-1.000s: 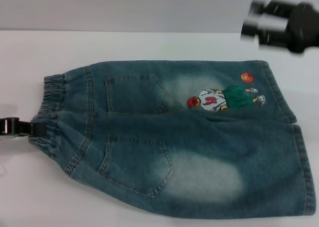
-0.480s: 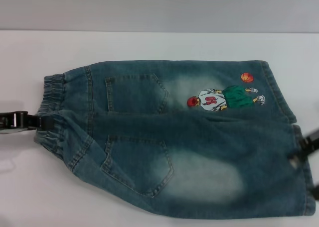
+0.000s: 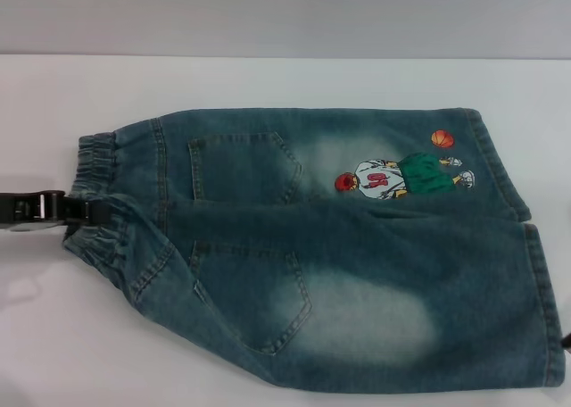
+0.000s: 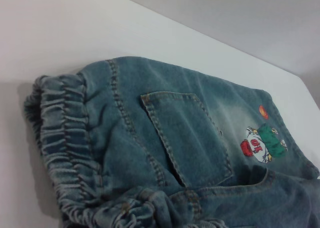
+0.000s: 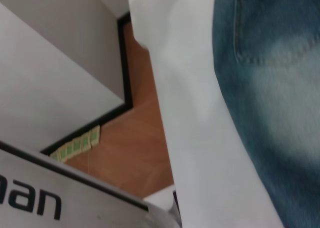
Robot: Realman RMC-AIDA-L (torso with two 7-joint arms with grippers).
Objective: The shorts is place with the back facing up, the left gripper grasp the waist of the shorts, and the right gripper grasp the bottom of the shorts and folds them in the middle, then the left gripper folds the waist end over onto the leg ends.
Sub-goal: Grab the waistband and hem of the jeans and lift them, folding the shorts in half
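Head view gives you the denim shorts (image 3: 330, 246) lying flat on the white table (image 3: 268, 81), back side up, with two back pockets and a cartoon basketball-player patch (image 3: 401, 177) showing. Their long axis runs across the table: the elastic waistband (image 3: 94, 202) points toward the robot's left, and the leg hems (image 3: 535, 273) toward its right. You can see the left gripper (image 3: 85, 211) at the waistband's middle, its black fingers pinched together on the bunched elastic, which puckers and lifts slightly around it. From the left wrist view, you look along the shorts from the gathered waistband toward the patch. Your right gripper barely shows as a dark sliver at the hem corner, and whether it is open or closed cannot be told.
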